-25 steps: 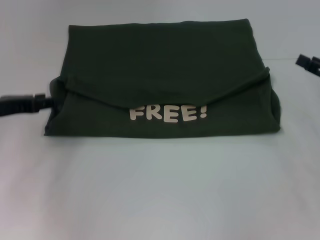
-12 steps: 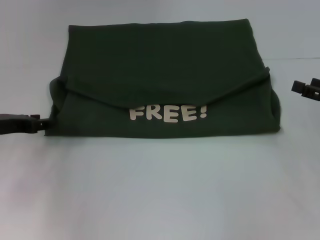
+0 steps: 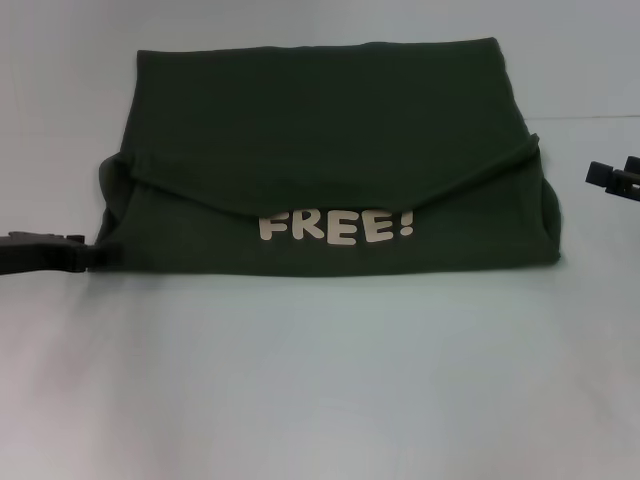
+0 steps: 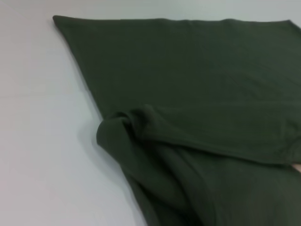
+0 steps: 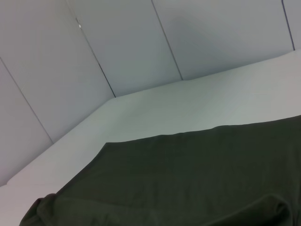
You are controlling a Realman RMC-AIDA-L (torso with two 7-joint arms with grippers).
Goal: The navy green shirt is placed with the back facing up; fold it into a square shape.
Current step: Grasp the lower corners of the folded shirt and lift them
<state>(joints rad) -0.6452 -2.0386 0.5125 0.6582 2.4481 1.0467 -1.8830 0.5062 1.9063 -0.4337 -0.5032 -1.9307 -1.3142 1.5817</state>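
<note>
shirt point(image 3: 330, 160): folded on the white table point(image 3: 320, 380), top flap over cream lettering point(image 3: 335, 227) (still readable) | left gripper point(image 3: 95, 255): at the shirt's near-left corner, grip cannot tell | right gripper point(image 3: 600, 176): beside right edge, apart, fingers spread

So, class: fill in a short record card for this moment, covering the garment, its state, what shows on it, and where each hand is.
garment: navy green shirt, lying on the white table
state: partly folded, upper layer lapped over the lower
visible print: cream "FREE!" lettering below the fold edge
left hand: at the shirt's near left corner
right hand: off the shirt's right edge, apart from it
</note>
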